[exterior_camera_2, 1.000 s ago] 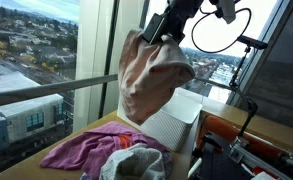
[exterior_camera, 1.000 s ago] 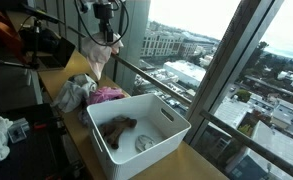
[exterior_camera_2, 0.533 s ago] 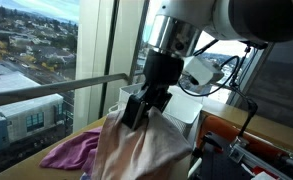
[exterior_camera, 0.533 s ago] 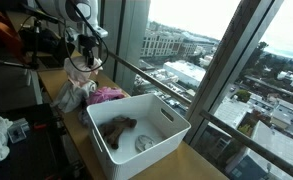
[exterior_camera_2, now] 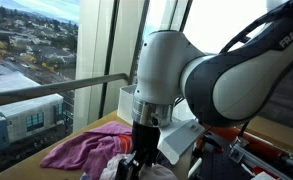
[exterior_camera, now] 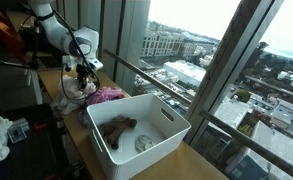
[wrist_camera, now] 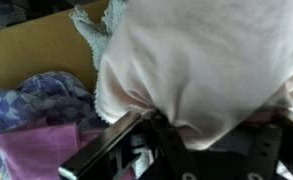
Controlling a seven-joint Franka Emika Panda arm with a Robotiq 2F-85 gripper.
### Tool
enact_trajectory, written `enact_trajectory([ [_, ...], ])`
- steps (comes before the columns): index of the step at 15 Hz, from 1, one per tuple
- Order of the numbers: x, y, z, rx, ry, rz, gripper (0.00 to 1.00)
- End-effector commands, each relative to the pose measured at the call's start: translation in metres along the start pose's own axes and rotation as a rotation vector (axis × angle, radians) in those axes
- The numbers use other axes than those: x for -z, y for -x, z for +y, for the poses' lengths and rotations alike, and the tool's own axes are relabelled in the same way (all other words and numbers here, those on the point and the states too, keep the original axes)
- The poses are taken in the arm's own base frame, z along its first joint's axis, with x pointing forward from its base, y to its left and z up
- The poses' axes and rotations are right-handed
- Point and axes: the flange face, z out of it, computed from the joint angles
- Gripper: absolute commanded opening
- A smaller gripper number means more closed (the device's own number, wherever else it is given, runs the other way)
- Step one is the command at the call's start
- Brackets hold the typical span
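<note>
Now the gripper [exterior_camera: 83, 70] has dropped from high beside the white bin [exterior_camera: 158, 150], and the pale pink cloth [wrist_camera: 206, 60] slumps on the clothes heap [exterior_camera: 91, 95] just left of it, bunched at the jaws, though whether they're clamped or parting I cannot tell.

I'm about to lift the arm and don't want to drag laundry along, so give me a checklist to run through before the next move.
1. Pale cloth down on the clothes pile: ok, it seems to rest over the heap.
2. Tool free of the cloth: cannot tell, fabric bunches right at it.
3. Pink garment flat on the table, apart from the tool: ok.
4. White bin apart from the arm: ok.
</note>
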Motion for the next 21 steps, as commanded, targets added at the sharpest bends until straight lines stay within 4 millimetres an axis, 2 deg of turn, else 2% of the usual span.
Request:
enact_trajectory([
  [1,0.023,-0.014,0.022,-0.027,-0.043,0.003,0.61],
  [6,0.088,-0.033,0.085,-0.081,-0.078,0.078,0.98],
  [7,0.102,-0.037,0.101,-0.093,-0.077,0.102,1.0],
  [9,0.125,-0.044,0.132,-0.107,-0.06,0.158,1.0],
  [11,0.139,-0.05,0.158,-0.086,-0.021,0.215,1.0],
  [14,0.144,-0.063,0.188,-0.035,0.059,0.252,1.0],
  [17,0.149,-0.084,0.213,0.022,0.15,0.267,1.0],
  [21,0.191,-0.106,0.261,0.065,0.169,0.225,1.0],
])
